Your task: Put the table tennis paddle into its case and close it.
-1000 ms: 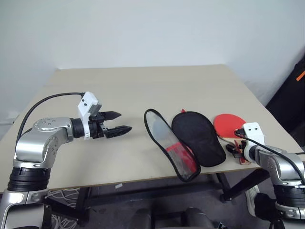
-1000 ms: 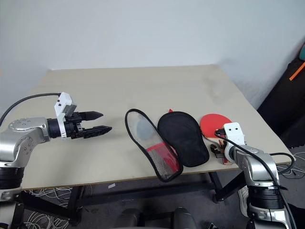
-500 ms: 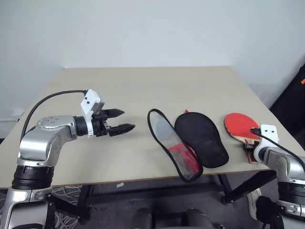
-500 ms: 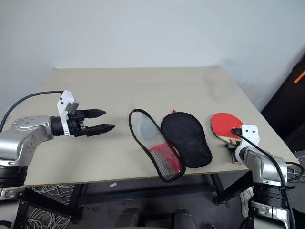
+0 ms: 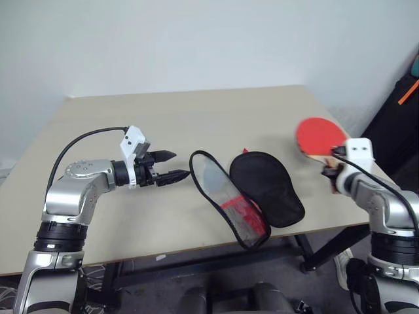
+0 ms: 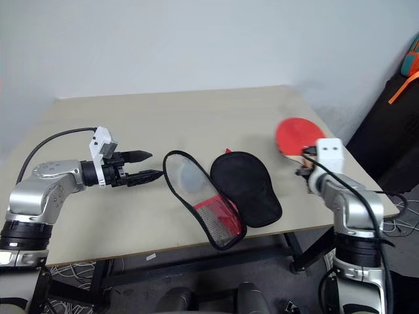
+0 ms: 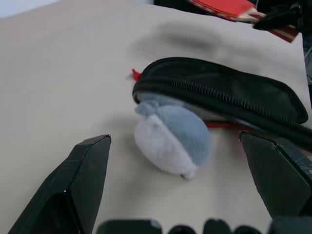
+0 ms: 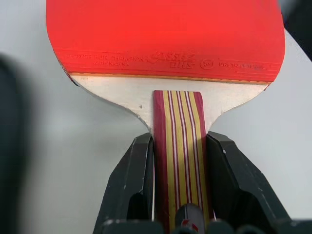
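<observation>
The right gripper [image 8: 178,195] is seen at the right edge of the table [image 5: 163,111], its two black fingers [image 8: 129,185] closed on the striped wooden handle of the table tennis paddle [image 5: 321,136]. The paddle is held clear of the table, red face up and pointing away from the robot.

The left gripper [image 5: 169,166] is held well above the table on the left side, pointed toward the case [image 5: 245,193]. Its fingers [image 7: 83,180] are spread wide and nothing is held or touched by them.

The case lies unzipped near the front middle of the table, between the two grippers. Its black fabric half [image 5: 267,188] is laid flat toward the right, and its see-through half with black edging [image 5: 226,196] is turned toward the left, a red logo showing through it. A small grey and white soft blob [image 7: 170,139] is seen in the left wrist view, resting against the case's zip edge, between the open left fingers and the case.
</observation>
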Tool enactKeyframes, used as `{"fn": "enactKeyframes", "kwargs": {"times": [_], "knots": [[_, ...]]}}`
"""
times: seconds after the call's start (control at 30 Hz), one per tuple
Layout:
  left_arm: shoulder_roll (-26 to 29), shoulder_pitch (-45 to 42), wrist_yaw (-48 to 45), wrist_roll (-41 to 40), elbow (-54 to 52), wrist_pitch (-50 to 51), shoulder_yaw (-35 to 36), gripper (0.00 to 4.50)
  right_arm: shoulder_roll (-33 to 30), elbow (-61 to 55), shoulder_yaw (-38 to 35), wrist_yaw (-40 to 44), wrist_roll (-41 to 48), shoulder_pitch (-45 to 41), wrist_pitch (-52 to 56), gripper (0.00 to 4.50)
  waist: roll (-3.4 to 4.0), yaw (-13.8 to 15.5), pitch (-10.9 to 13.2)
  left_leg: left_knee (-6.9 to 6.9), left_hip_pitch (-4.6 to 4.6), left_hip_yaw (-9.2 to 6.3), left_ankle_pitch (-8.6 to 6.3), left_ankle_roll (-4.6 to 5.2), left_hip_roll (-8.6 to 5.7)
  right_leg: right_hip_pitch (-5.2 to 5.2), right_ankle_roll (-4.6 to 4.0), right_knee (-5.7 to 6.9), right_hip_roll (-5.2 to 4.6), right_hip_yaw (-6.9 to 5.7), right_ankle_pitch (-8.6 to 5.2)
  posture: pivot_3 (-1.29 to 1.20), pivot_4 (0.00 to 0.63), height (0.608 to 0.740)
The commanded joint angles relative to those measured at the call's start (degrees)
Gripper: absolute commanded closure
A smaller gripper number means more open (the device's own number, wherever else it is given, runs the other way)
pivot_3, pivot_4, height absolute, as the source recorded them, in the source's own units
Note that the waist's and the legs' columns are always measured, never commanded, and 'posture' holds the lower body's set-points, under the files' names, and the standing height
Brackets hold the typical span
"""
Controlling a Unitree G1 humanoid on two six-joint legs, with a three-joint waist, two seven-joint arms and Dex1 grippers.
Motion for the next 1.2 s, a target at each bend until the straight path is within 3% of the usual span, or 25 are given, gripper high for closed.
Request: {"fn": "enactKeyframes", "kwargs": {"times": [0.03, 0.47, 1.2], "knots": [[0.1, -1.0, -0.4, 0.3, -0.2, -1.1, 0.7, 0.00, 2.0, -6.5, 3.3, 0.2, 1.5, -1.5, 2.5, 3.32, 0.00, 0.1, 0.0, 0.01, -0.01, 0.00, 0.00, 0.00, -0.01, 0.00, 0.00, 0.00, 0.00, -0.01, 0.00, 0.00, 0.000, 0.740], [-0.4, 0.0, 0.0, 0.8, -0.7, -1.4, 1.1, 0.00, 6.0, -6.9, 15.5, -1.7, -1.4, 1.7, 5.2, 3.32, -0.02, 0.7, 0.0, 0.11, -0.03, 0.01, 0.00, 0.00, -0.15, 0.03, 0.01, 0.00, -0.21, -0.09, 0.00, 0.00, 0.000, 0.740], [-0.4, 0.1, 1.2, 0.3, -3.1, 1.1, 1.2, 0.00, 4.6, -10.1, 17.0, -0.4, -1.9, 7.6, 7.0, 3.32, -0.04, 0.8, 0.0, 0.13, -0.03, -0.04, 0.00, 0.00, -0.16, 0.06, 0.02, -0.01, -0.21, -0.13, -0.01, 0.00, 0.000, 0.740]]}}
